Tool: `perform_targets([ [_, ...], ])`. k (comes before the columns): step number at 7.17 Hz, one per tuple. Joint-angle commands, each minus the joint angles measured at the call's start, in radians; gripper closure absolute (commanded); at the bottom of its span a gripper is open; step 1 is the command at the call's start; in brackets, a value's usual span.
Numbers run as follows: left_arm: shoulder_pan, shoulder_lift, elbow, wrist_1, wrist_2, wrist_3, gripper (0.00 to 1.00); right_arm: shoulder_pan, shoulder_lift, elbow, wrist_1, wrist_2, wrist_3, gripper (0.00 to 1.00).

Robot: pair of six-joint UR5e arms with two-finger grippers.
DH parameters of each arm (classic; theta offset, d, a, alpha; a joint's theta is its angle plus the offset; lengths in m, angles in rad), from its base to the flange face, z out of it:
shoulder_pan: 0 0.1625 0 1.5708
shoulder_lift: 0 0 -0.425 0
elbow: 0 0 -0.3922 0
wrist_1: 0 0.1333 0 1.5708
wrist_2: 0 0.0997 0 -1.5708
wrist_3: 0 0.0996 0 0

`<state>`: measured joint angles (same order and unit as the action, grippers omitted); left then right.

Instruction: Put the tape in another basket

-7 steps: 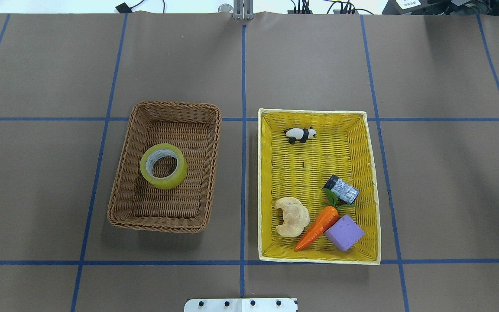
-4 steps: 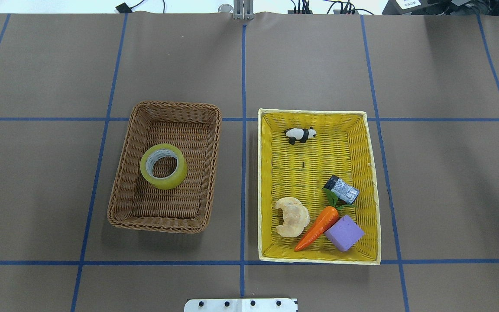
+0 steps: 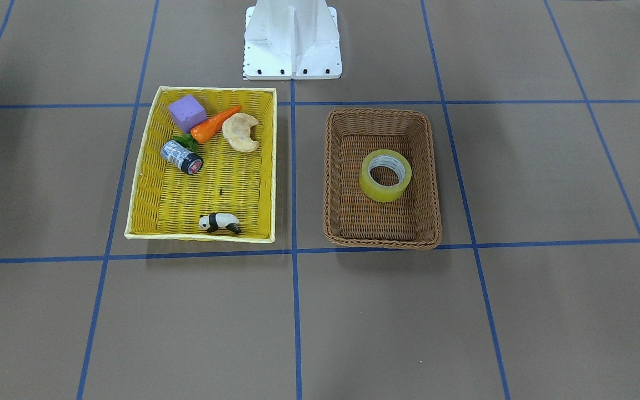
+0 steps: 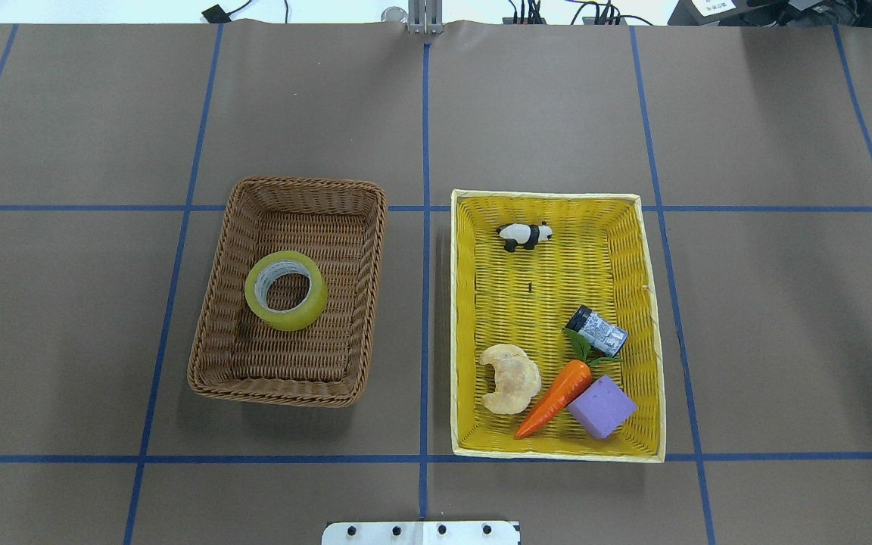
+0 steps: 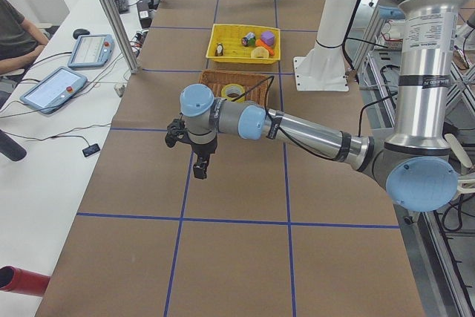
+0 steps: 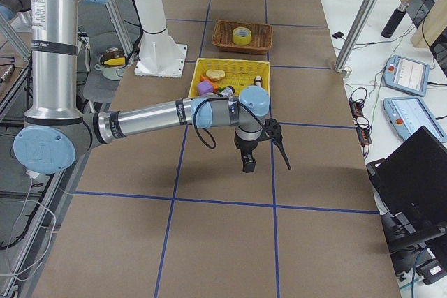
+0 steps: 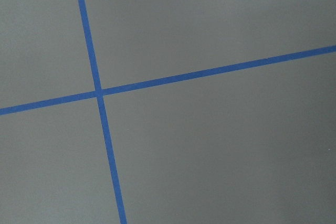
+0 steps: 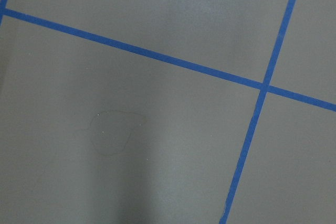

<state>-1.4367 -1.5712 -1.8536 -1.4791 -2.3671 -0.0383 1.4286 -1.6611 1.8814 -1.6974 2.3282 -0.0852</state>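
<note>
The tape [image 4: 285, 291], a yellowish roll with a white core, lies flat in the brown wicker basket [image 4: 213, 280]. It also shows in the front view [image 3: 385, 175] inside that basket [image 3: 328, 178]. Both arms are far from the baskets, out over bare table. My left gripper [image 5: 187, 155] shows in the left side view and as a dark sliver at the front view's edge. My right gripper [image 6: 243, 155] shows in the right side view and at the top edge of the left side view. I cannot tell whether either is open or shut. Both wrist views show only brown table with blue tape lines.
The yellow woven basket [image 4: 455, 325] stands right of the brown one. It holds a panda figure [image 4: 524, 235], a small grey-and-black cylinder [image 4: 596, 331], a croissant [image 4: 510, 378], a carrot [image 4: 555, 398] and a purple block [image 4: 601, 407]. The robot base [image 3: 292, 39] stands below the baskets in the top view.
</note>
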Motion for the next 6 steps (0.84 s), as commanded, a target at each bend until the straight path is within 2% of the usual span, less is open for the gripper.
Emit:
perform_targets([
  [1,0.001,0.000,0.001,-0.001,0.006,0.000,0.02,0.006,-0.048,0.048,0.001,0.011,0.004,0.00],
  [6,-0.001,0.008,0.004,0.000,0.002,-0.002,0.02,0.006,-0.035,0.034,0.004,-0.001,0.011,0.00],
])
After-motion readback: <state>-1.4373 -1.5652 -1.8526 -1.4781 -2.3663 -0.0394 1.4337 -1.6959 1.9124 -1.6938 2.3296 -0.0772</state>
